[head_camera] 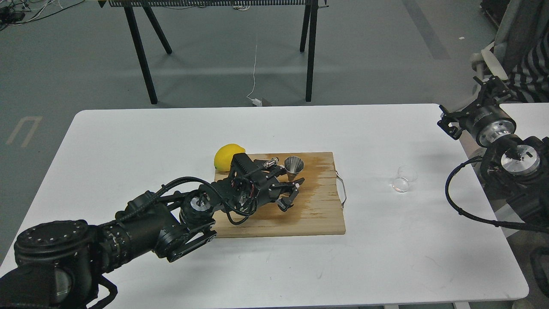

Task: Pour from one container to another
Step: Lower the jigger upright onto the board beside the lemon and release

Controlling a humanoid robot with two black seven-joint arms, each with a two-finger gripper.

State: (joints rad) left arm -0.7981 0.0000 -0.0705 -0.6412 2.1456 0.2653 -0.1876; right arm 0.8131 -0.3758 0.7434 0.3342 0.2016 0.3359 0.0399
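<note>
Left gripper point(291, 193), seen from the head camera, reaches over the wooden board point(317, 214) with its fingers spread. The steel jigger point(294, 167) stands upright just at the far finger, and I cannot tell whether that finger touches it; nothing looks clamped. A lemon point(227, 157) sits at the board's far left corner, behind the wrist. The clear glass cup point(403, 178) stands on the white table point(128, 141), well apart to the right of the board, nearer the right arm. Right gripper point(450, 124) hovers at the table's right edge, its fingers spread wide open.

Judging by its look, the cup is light, brittle and slick, best taken across its side wall with a gentle squeeze. The jigger seems stiff but tippy on its small base, and its narrow waist is the surest hold.
</note>
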